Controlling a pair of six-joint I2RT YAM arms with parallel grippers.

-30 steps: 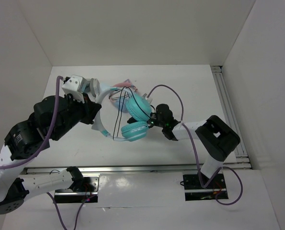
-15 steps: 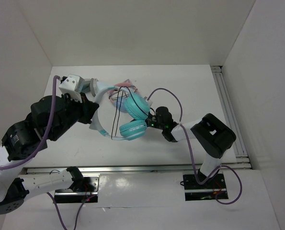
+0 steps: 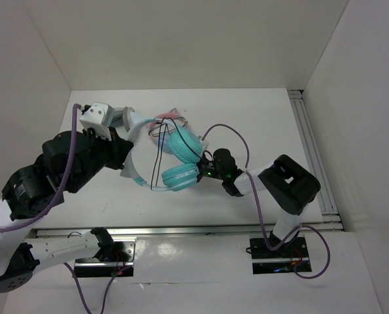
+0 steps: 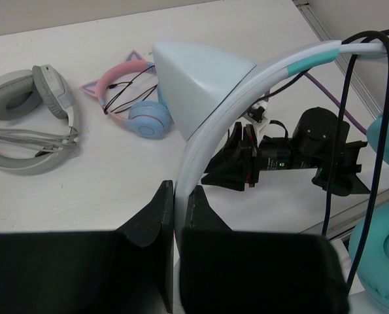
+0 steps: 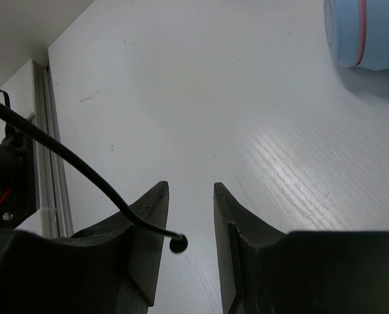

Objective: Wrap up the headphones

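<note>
The headphones have teal cups (image 3: 181,176) and a whitish headband (image 3: 134,131) and hang above the table. My left gripper (image 3: 126,165) is shut on the headband (image 4: 201,157), just below the cat ear (image 4: 197,82). The thin black cable (image 3: 160,157) loops over the band and down past the cups (image 4: 379,131). My right gripper (image 3: 205,171) is open, right beside the lower teal cup. In the right wrist view the cable (image 5: 63,157) crosses the left finger, and its plug end (image 5: 178,244) hangs loose in the gap of the gripper (image 5: 191,188).
A pink-banded pair with light blue cups (image 4: 132,104) and a plain grey pair (image 4: 31,121) lie on the table behind; the pink one peeks out in the top view (image 3: 170,117). A metal rail (image 3: 312,154) runs along the right edge. White walls enclose the table.
My right gripper has lowered a little, still beside the lower teal cup. The headphones and left gripper shifted slightly left, then held still.
</note>
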